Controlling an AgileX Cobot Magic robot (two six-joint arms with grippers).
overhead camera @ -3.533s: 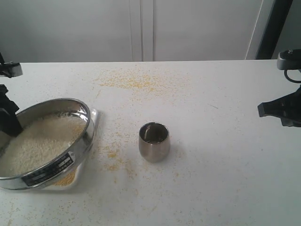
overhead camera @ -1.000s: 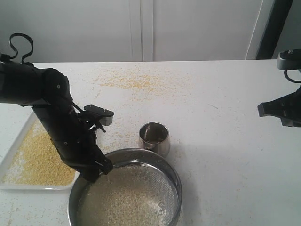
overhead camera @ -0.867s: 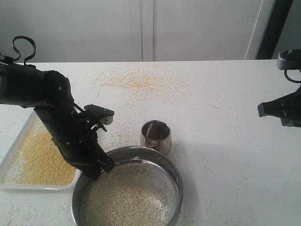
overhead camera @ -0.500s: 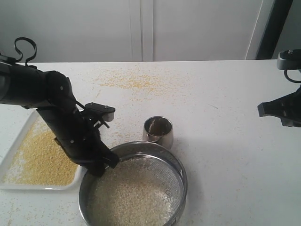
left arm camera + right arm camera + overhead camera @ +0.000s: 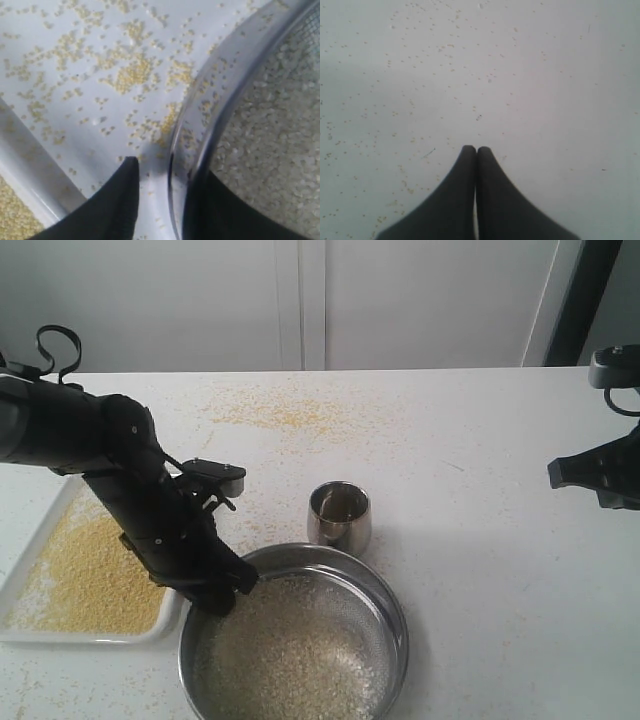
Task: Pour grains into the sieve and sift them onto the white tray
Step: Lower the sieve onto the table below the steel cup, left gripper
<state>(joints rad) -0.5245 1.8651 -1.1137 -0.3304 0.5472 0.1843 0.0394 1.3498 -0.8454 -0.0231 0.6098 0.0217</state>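
Observation:
The sieve [image 5: 392, 602] rests on the table at the front, right of the white tray [image 5: 100, 637]. Whitish rice-like grains [image 5: 300, 660] cover its mesh. A layer of fine yellow granules [image 5: 90, 575] lies in the tray. My left gripper [image 5: 228, 592] is at the sieve's left rim. In the left wrist view my left gripper [image 5: 167, 170] is open and straddles the sieve's rim [image 5: 220, 90], one finger outside with a gap to the wall, one inside over the grains [image 5: 270, 125]. My right gripper [image 5: 476, 149] is shut and empty, hanging at the far right [image 5: 556, 472].
A small steel cup [image 5: 339, 515] stands just behind the sieve, almost touching its rim. Stray yellow specks [image 5: 285, 412] are scattered over the table, thickest at the back centre. The tray's rim [image 5: 30, 150] lies close beside my left fingers.
The sieve has slid to the right with my left arm, and the cup has shifted a little right and back. My left jaws have opened off the rim. The right arm is unmoved.

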